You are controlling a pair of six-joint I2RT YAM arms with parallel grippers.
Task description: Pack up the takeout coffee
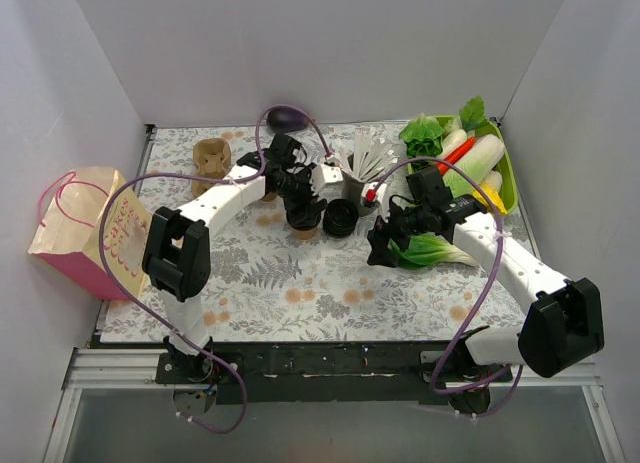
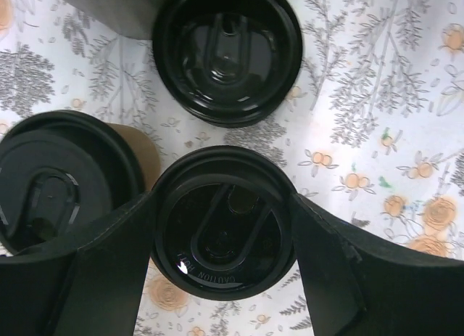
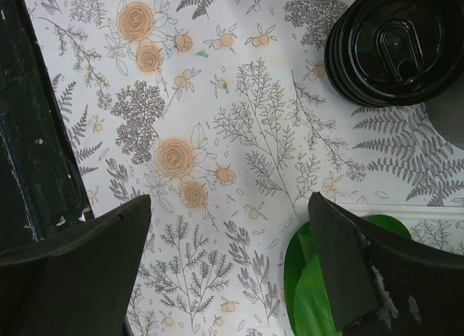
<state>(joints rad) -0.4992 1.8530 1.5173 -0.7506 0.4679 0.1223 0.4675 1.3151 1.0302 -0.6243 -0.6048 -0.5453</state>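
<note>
L gripper (image 1: 304, 209) is clamped, as far as I can judge, on the takeout coffee (image 2: 221, 238) mid-desk, a bit toward the far edge. Its fingers (image 2: 94, 271) sit flush against both sides of the black lid w/ no gap showing, prob. a side grip so the cup stays upright as it's let go where it stands, not carried to the paper bag (image 1: 80, 233) at the left edge. R gripper (image 3: 230, 205) hangs apart and empty nearer the right edge, out of the way. The left wrist view shows the contact, plus a second lidded cup (image 2: 51, 183) touching or nearly so (snag risk). Only the top view shows the bag.
</note>
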